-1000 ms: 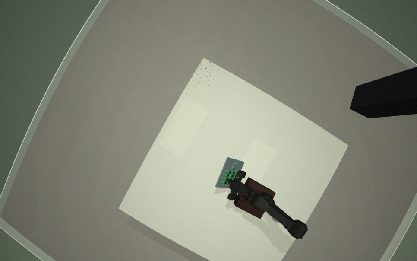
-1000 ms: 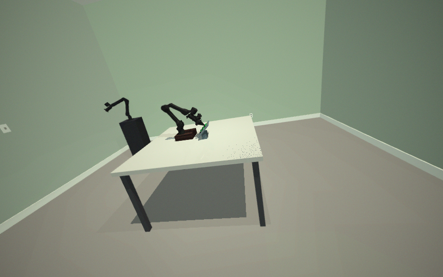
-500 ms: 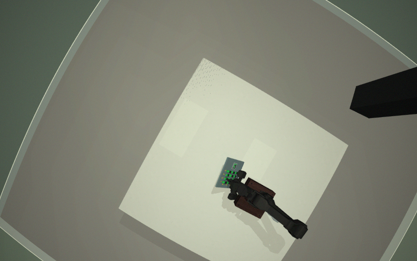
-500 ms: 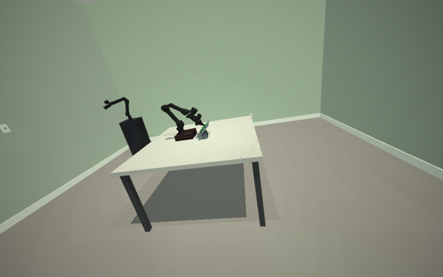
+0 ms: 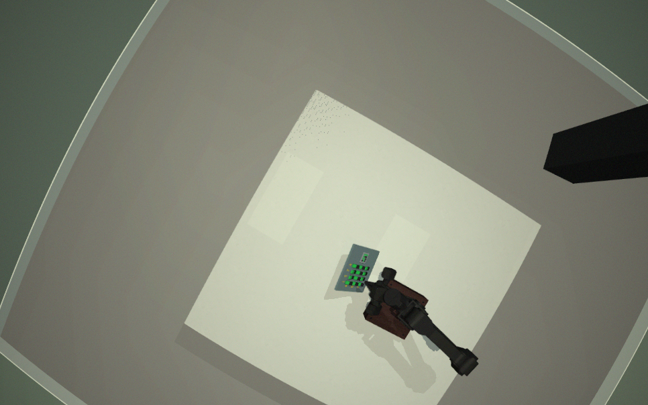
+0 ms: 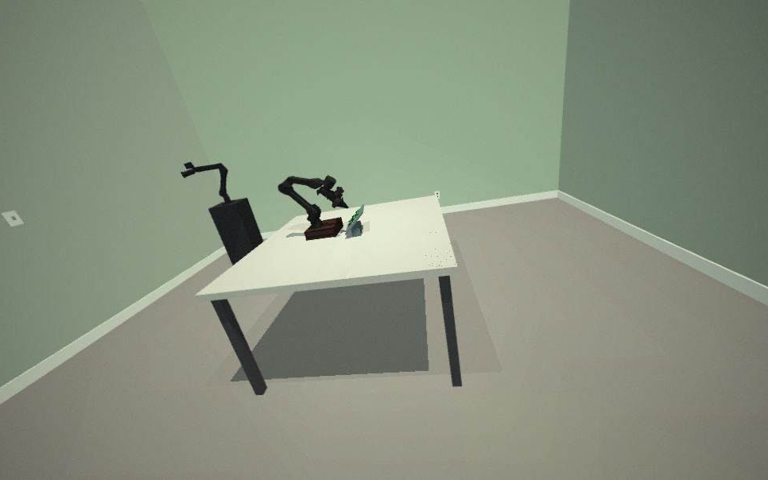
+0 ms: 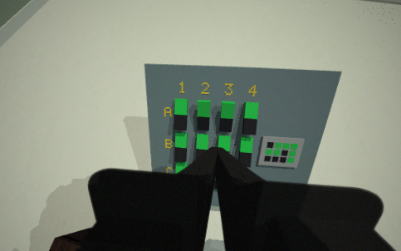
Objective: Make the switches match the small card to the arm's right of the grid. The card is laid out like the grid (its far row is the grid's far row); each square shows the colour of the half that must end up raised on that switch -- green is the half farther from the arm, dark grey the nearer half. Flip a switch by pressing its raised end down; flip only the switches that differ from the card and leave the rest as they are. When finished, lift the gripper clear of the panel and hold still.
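My gripper (image 5: 366, 283) (image 6: 347, 207) (image 7: 216, 153) is shut and empty, its tips over row B, column 3 in the wrist view. The tilted blue-grey panel (image 5: 358, 248) (image 7: 301, 95) carries green-and-dark switches. Switches A1 (image 7: 180, 107) and A4 (image 7: 251, 110) show brighter green than A2 (image 7: 203, 109) and A3 (image 7: 227, 110). Raised halves are hard to tell. The fingers cover part of row B and most of row C; C1 (image 7: 180, 168) partly shows. The card (image 7: 282, 140) reads, far row first: dark, green, green, green; green, green, dark, green; dark, dark, dark, green.
The panel stands on the white table (image 5: 447, 201) (image 6: 316, 268), close in front of the arm's reddish-brown base (image 5: 387, 322) (image 6: 323, 229). A black pedestal (image 5: 613, 145) (image 6: 234, 229) with another dark arm stands beyond the table's edge.
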`<act>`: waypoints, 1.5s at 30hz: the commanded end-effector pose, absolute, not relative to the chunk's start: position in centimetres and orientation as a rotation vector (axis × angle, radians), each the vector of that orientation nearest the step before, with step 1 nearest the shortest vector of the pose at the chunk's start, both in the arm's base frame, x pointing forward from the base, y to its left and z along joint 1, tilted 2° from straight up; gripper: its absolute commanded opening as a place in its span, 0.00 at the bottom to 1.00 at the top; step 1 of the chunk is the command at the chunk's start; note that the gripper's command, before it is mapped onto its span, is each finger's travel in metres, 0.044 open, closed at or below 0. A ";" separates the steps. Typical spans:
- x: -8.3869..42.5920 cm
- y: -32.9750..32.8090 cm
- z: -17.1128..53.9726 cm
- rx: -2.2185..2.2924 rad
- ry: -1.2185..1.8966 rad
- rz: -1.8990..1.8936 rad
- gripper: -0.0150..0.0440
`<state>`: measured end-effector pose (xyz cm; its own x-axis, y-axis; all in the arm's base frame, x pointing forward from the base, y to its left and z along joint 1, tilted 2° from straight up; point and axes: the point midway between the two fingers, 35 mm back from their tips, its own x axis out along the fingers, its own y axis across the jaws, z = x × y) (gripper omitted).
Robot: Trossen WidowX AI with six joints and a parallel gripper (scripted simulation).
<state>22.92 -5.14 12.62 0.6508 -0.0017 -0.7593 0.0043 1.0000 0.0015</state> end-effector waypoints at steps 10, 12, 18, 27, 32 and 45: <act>24.9 -8.9 10.3 0.000 0.832 -0.008 0.25; 25.0 -8.9 10.2 0.000 0.830 -0.008 0.25; 25.2 -8.9 9.9 0.000 0.830 -0.008 0.25; 25.8 -8.9 9.2 0.000 0.829 -0.008 0.25; 26.3 -8.9 8.7 0.000 0.829 -0.008 0.25; 26.6 -8.9 8.3 0.000 0.829 -0.008 0.25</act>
<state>26.70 -8.88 8.56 0.6800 -0.0055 -0.7332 -0.0004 1.0000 -0.0079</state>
